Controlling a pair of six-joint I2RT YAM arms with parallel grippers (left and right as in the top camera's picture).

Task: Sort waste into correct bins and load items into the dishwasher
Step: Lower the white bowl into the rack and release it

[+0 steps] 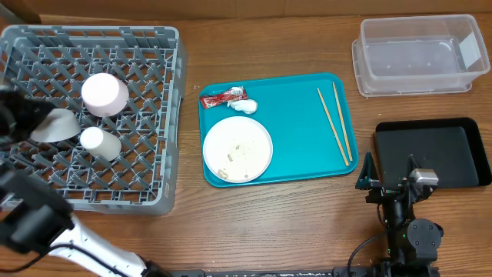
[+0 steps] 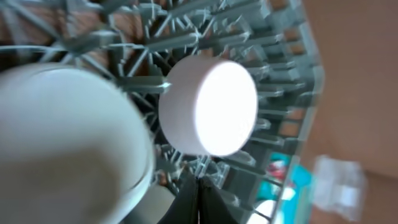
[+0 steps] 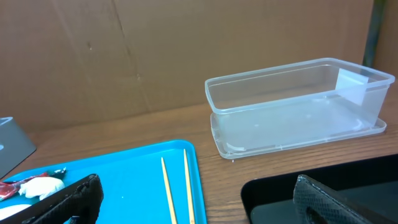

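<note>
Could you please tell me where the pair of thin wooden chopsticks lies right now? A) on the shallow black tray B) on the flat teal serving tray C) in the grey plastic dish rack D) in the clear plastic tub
B: the pair of thin wooden chopsticks lies along the right side of the flat teal serving tray, apart from the round white plate.

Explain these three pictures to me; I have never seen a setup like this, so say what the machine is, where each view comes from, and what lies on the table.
Two robot arms work at a wooden table. One picture looks down from above; the other two come from cameras on each wrist.

From above: a grey dish rack on the left holds a small white cup and two other white dishes. In the middle, a teal tray carries a white plate, a red wrapper, a tissue wad and chopsticks. On the right sit a clear tub and a black tray.

The left gripper is shut, hovering over the rack; what it holds, if anything, is unclear. The right gripper is open and empty.
</note>
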